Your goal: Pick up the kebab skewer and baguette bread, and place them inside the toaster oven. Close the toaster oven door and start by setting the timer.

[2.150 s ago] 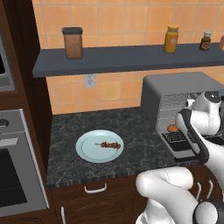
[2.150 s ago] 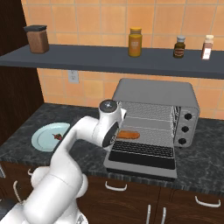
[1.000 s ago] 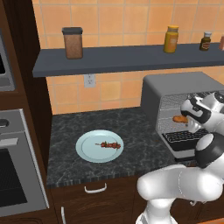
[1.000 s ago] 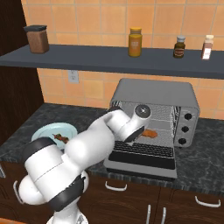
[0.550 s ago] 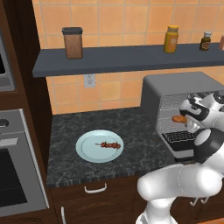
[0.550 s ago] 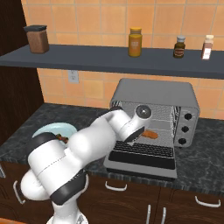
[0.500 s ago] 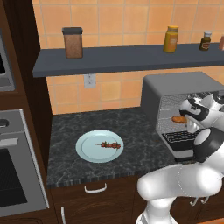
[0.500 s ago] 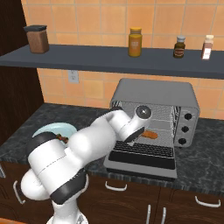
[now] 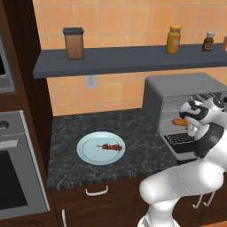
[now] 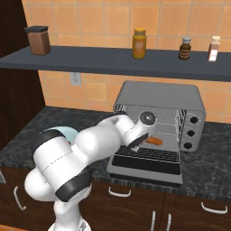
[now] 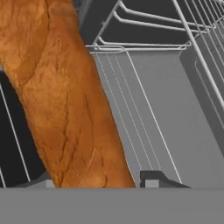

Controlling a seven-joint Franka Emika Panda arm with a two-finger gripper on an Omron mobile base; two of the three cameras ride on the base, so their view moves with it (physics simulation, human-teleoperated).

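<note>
The orange-brown baguette bread (image 10: 154, 141) hangs inside the toaster oven (image 10: 158, 97), just above a wire rack (image 11: 144, 127). My gripper (image 10: 143, 139) is shut on the baguette bread (image 11: 65, 100), with one dark fingertip (image 11: 151, 178) at its side. In the left base view the baguette bread (image 9: 178, 122) pokes out of the gripper (image 9: 188, 123) at the mouth of the toaster oven (image 9: 177, 84). The toaster oven door (image 10: 144, 164) lies open and flat in front. The kebab skewer (image 9: 111, 146) rests on the pale blue plate (image 9: 91, 153) on the counter to the left.
Small knobs (image 10: 194, 127) sit on the toaster oven's right side. A shelf (image 9: 111, 60) above carries a brown canister (image 9: 73, 43) and spice jars (image 10: 139, 43). A built-in wall oven (image 9: 13, 177) stands at far left. Dark counter (image 9: 133, 128) lies between plate and toaster oven.
The gripper has carried the baguette from above the open door into the toaster oven cavity. Over the last second it has only settled slightly lower toward the rack.
</note>
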